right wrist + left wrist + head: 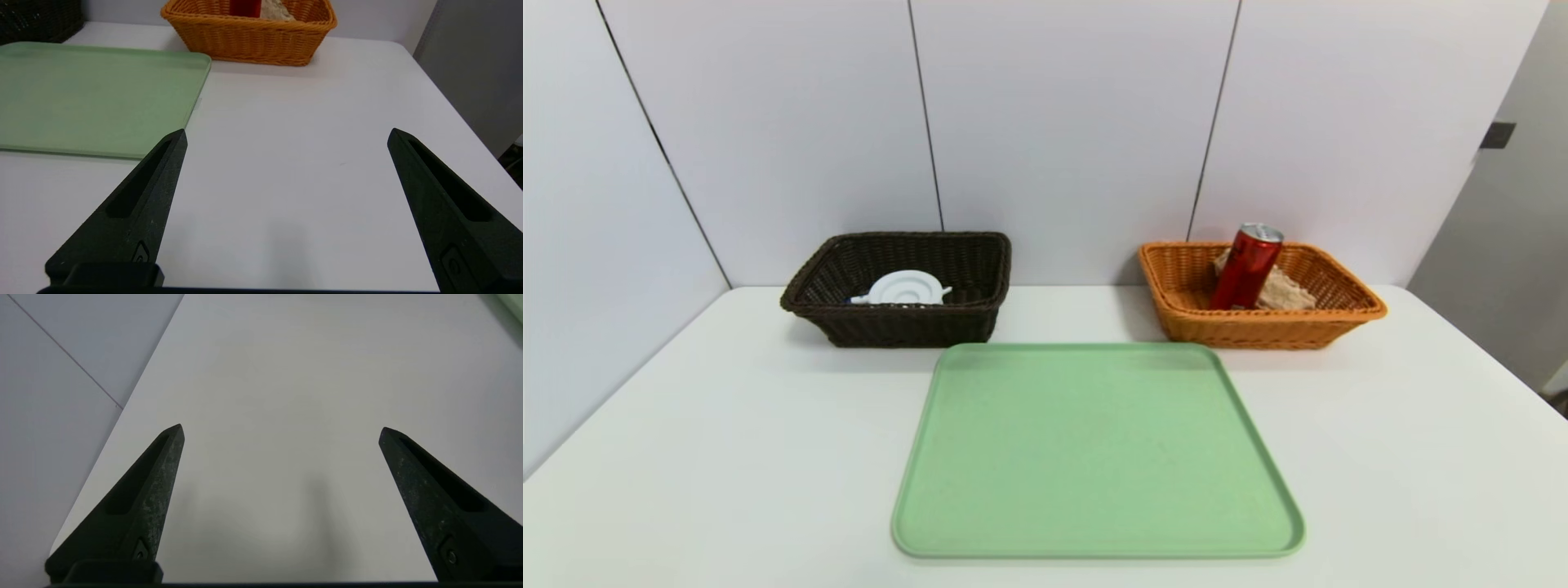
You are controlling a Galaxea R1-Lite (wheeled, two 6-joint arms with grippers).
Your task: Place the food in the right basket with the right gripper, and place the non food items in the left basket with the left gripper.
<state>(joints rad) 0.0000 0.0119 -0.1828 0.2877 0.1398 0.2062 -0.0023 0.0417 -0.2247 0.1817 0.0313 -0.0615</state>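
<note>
Sorting looks finished: tray (1094, 449) bare, can (1245, 267) and bread (1286, 290) in the orange basket (1258, 327), white lid (905, 288) in the dark basket (898, 322). Left gripper (281, 430) and right gripper (287, 134) hang with fingers spread, holding nothing.

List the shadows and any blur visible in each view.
Head view: soft shadows under the dark basket and orange basket. Left wrist view: two faint shadows on the table below the open left gripper. Right wrist view: the open right gripper casts one faint smudge.

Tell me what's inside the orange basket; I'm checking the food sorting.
The orange basket holds a red can leaning upright against a beige food item. The basket's near wall hides their lower parts.
</note>
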